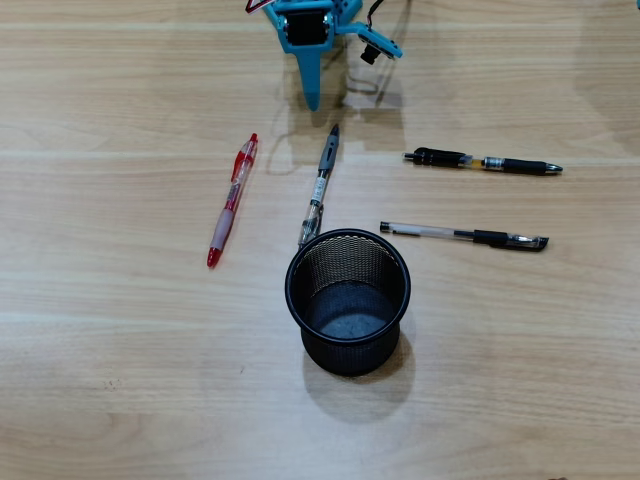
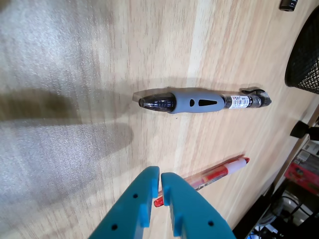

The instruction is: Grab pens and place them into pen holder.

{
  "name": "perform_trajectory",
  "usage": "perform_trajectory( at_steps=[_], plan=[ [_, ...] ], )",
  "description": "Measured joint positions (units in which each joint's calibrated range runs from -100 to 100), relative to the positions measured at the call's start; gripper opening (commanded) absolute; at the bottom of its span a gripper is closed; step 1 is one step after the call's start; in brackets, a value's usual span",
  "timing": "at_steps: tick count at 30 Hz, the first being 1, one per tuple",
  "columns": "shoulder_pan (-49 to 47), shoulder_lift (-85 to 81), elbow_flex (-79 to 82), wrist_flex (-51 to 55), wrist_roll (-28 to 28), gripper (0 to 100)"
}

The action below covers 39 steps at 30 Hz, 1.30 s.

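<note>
Teal gripper (image 2: 160,186), nearly closed and empty, partly hides a red pen (image 2: 222,172) in the wrist view; four pens lie on the surface (image 1: 100,350) around the empty mesh pen holder (image 1: 348,300).

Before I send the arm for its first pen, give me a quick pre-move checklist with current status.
1. Pen holder upright, mouth open: ok.
2. Holder empty of pens: ok; all four lie on the table.
3. Claw holding nothing: ok, fingers nearly together, nothing between them.
4. Grey-grip pen free to grasp: ok in the wrist view; overhead, its far end reaches the holder's rim, contact cannot tell.
5. Red pen clear of neighbours: ok.
6. Two black pens apart from each other: ok.
</note>
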Motion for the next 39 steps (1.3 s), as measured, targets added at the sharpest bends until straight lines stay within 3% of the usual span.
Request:
perform_trajectory(
  at_steps=[39],
  plan=[
    [1.33, 0.0, 0.0, -0.35, 0.0, 2]
  ],
)
